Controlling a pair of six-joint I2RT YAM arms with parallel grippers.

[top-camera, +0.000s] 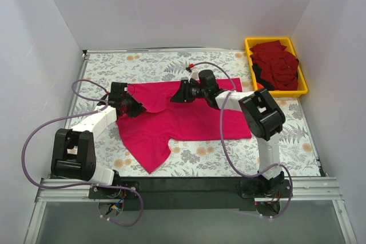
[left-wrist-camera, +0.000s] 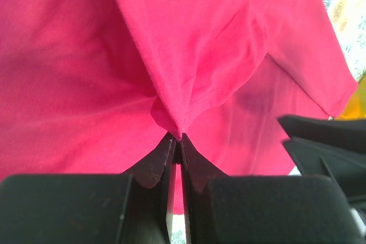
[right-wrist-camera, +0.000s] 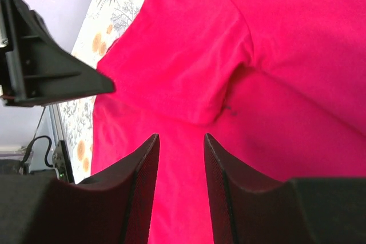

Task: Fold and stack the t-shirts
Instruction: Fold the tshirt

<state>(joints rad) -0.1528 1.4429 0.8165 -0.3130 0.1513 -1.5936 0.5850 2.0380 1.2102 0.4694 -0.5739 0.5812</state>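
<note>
Closest to me, the two arms are bolted along the near edge of the table [top-camera: 229, 161], with purple cables [top-camera: 34, 132] looping out from them. The left arm [top-camera: 74, 155] angles forward over the flowered cloth. The right arm [top-camera: 263, 115] bends at its elbow and reaches left across the middle.

Just past the bases lies the pink t-shirt [top-camera: 194, 123], spread mostly flat in the centre of the table. One sleeve [top-camera: 147, 155] splays towards the near edge. The right end of the shirt lies under the right arm's elbow.

At the shirt's left edge, the left pincer [top-camera: 130, 107] is closed tight on the cloth. Its wrist camera shows the two fingers [left-wrist-camera: 163, 158] pressed together on a small peak of pink fabric, which fans upward from the pinch. A rounded flap [top-camera: 151, 95] of the shirt is turned over onto the body, between the two pincers.

At the other end of that flap, the right pincer [top-camera: 176, 94] hangs low over the shirt. Its jaws stand a narrow way apart, and pink cloth shows through the gap. I see nothing clamped between them. A folded edge lies just ahead of its tips.

In the far right corner, well apart from the spread shirt, sits a yellow bin [top-camera: 269, 39]. In it lie dark red t-shirts [top-camera: 277, 67] in a rumpled heap.
</note>
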